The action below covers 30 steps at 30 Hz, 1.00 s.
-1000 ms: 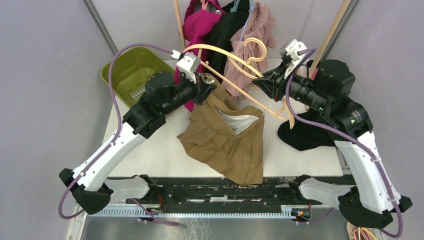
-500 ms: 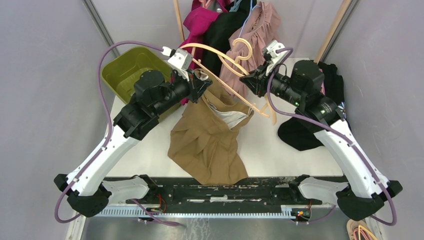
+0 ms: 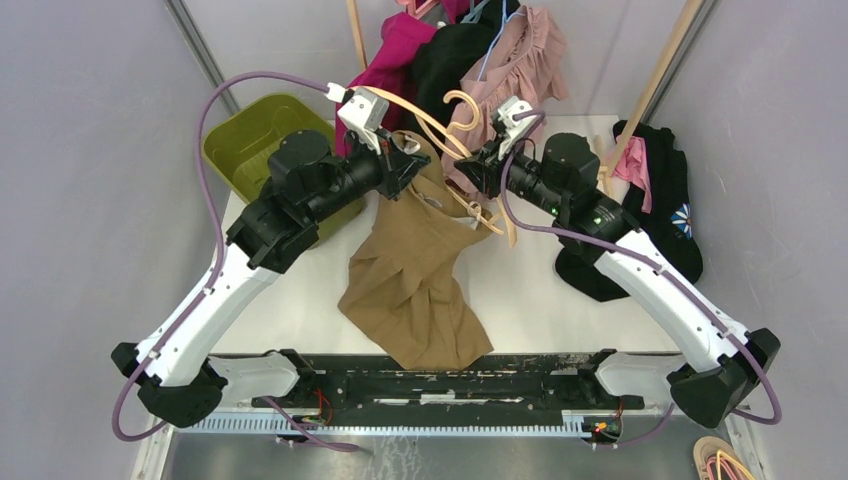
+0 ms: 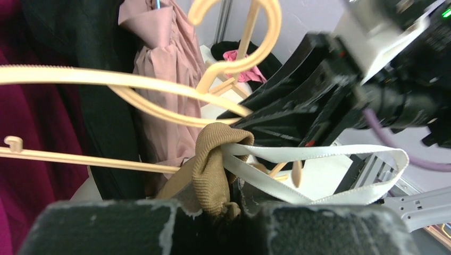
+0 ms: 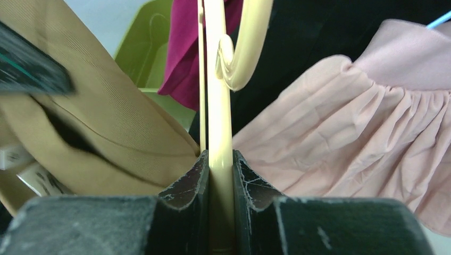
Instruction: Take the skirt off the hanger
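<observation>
The brown skirt [image 3: 410, 285] hangs from my left gripper [image 3: 410, 165] and drapes down onto the table. In the left wrist view the left gripper [image 4: 228, 204] is shut on the bunched brown waistband [image 4: 215, 164]. A white ribbon loop [image 4: 319, 154] runs from the waistband past a tip of the cream hanger [image 4: 133, 85]. My right gripper [image 3: 472, 172] is shut on the hanger [image 3: 440, 130], close to the right of the left gripper. In the right wrist view the hanger bar [image 5: 219, 122] stands upright between the shut fingers [image 5: 191, 180], with the skirt [image 5: 95, 117] to the left.
A green bin [image 3: 255, 135] stands at the back left. Magenta [image 3: 400, 50], black [image 3: 450, 55] and pink [image 3: 525, 50] garments hang at the back. A pile of black clothes [image 3: 640, 230] lies on the right of the white table [image 3: 520, 300].
The right arm has carried the hanger left and down, close to the left gripper. The skirt's waist, spread wide before, has collapsed and now hangs narrow from the left gripper.
</observation>
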Each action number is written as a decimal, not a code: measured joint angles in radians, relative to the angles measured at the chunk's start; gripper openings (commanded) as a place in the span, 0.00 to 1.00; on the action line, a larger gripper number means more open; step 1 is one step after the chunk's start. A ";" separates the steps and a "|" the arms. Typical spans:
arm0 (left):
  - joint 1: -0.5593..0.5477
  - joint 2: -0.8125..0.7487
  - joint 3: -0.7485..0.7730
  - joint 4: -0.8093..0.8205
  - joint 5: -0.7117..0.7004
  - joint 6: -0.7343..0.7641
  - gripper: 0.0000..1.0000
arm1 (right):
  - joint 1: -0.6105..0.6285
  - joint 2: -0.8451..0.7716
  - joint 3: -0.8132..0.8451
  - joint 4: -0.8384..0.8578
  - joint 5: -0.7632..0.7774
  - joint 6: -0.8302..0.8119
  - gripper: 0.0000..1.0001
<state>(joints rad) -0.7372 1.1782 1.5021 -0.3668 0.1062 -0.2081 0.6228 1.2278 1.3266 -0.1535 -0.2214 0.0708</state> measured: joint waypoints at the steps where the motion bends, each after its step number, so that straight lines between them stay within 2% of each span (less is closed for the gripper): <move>1: 0.000 0.002 0.014 -0.005 0.000 0.000 0.03 | 0.004 0.000 -0.014 0.006 0.014 -0.012 0.01; 6: 0.000 0.002 0.076 -0.050 0.000 0.000 0.03 | 0.017 0.019 -0.042 0.015 0.087 -0.081 0.01; 13: 0.000 -0.032 0.083 -0.119 -0.027 0.000 0.03 | 0.023 0.069 -0.049 0.050 0.161 -0.154 0.01; 20: 0.000 -0.038 0.122 -0.159 -0.055 0.000 0.03 | 0.039 0.132 -0.089 0.101 0.213 -0.163 0.01; 30: 0.000 0.063 0.203 -0.154 -0.070 0.000 0.03 | 0.077 0.166 -0.108 0.132 0.253 -0.133 0.01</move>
<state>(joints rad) -0.7372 1.2407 1.7050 -0.5209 0.0360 -0.2081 0.6998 1.3941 1.2186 -0.0219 0.0319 -0.0620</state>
